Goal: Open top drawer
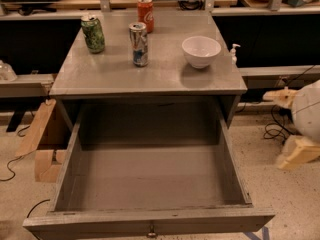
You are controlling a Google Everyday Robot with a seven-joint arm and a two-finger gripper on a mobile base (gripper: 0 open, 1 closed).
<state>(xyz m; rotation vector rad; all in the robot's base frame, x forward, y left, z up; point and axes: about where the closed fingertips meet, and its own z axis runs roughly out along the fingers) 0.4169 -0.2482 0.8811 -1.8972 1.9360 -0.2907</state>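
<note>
The top drawer is a wide, deep grey box, pulled far out of the grey cabinet toward me. Its inside is bare. A small round brass knob sits at the middle of its flat front, at the bottom edge of the view. My gripper is at the far right edge, off to the right of the drawer and apart from it, over the floor. Its two beige fingers stand spread and hold nothing. The white arm behind them is cut off by the frame.
On the cabinet top stand a green can, a red can, a silver-blue can and a white bowl. A small pump bottle stands at its right rim. Cardboard leans on the left; cables lie on the floor.
</note>
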